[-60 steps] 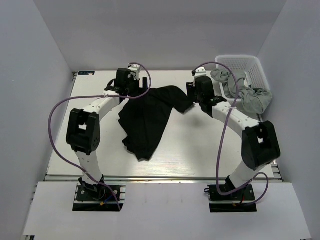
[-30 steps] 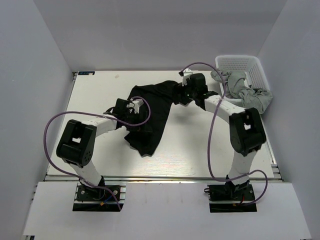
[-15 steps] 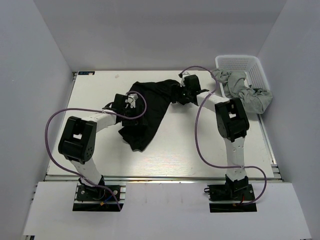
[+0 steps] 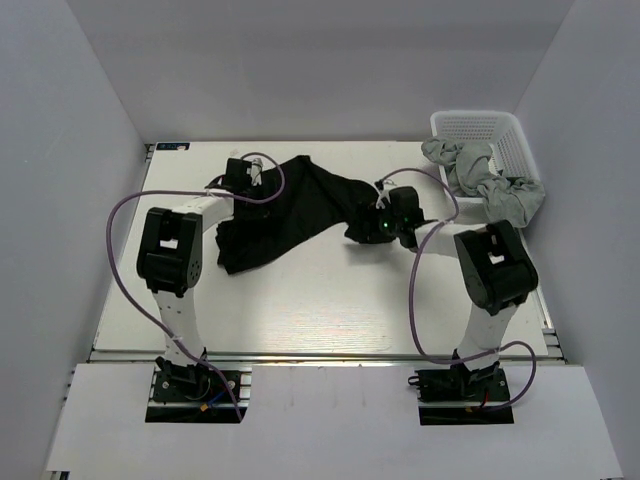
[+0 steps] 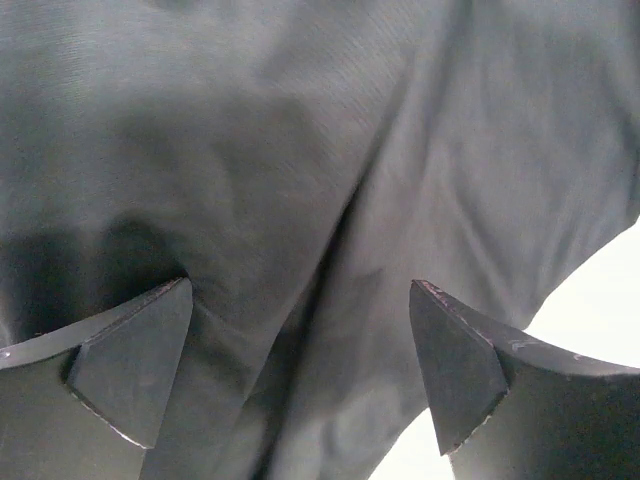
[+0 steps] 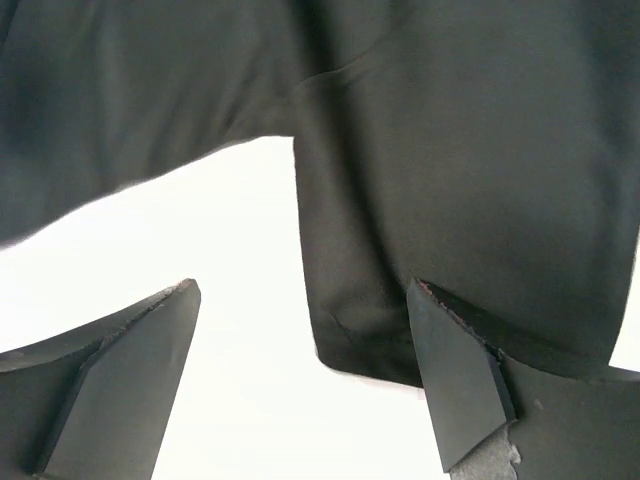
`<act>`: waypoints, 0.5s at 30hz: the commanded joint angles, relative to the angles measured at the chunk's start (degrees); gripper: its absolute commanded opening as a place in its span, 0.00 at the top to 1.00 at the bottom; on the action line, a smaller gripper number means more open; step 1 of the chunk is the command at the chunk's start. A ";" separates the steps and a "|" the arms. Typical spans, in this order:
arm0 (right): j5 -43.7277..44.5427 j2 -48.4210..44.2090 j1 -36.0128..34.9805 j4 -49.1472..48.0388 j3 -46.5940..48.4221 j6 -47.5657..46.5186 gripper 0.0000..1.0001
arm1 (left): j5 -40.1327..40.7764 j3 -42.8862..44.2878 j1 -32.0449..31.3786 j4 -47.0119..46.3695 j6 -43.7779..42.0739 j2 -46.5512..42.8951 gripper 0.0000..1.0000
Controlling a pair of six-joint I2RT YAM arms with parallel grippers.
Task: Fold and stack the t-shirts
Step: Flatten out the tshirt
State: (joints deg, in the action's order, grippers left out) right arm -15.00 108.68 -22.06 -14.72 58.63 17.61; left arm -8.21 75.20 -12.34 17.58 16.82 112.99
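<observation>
From above, the black t-shirt [image 4: 290,205] is seen lying rumpled on the tabletop [image 4: 320,300], stretched in a band from the far left of centre towards the right. One end is bunched under the head of the left arm [image 4: 168,250], and the other end is met by the head of the right arm [image 4: 495,265]. The state of the fingers cannot be told from this height.

It is settled by the wrist cameras. The left fingers [image 5: 125,375] are shown spread wide apart. Nothing is pinched between them, and folds of the black t-shirt [image 5: 300,180] fill almost the whole view beyond them. A sliver of white tabletop [image 5: 600,310] is visible at the lower right.

The right fingers [image 6: 130,375] are likewise held wide apart and grip nothing. A hemmed edge of the black t-shirt [image 6: 450,180] hangs down between them, and bare tabletop [image 6: 250,330] is exposed beneath and to the left of it.

The grey t-shirts [image 4: 490,185] appear in the overhead view alone. They are heaped in the white lattice basket [image 4: 505,135] at the far right corner, and part of the heap spills over its near rim.

The tabletop is white and faintly grained, and a metal rail runs along its near edge. The scene is enclosed on three sides by plain pale grey walls [image 4: 300,70].
</observation>
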 commanded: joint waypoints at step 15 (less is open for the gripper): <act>2.86 -26.15 -4.04 5.05 -12.76 -0.11 0.10 | -5.87 -0.82 0.03 -1.59 -6.02 -14.88 0.00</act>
State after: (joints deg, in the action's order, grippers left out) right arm -14.55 86.21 -26.26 -9.91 43.94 19.25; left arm -16.62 78.24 -12.12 16.51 11.40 109.60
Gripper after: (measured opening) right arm 0.900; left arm 0.993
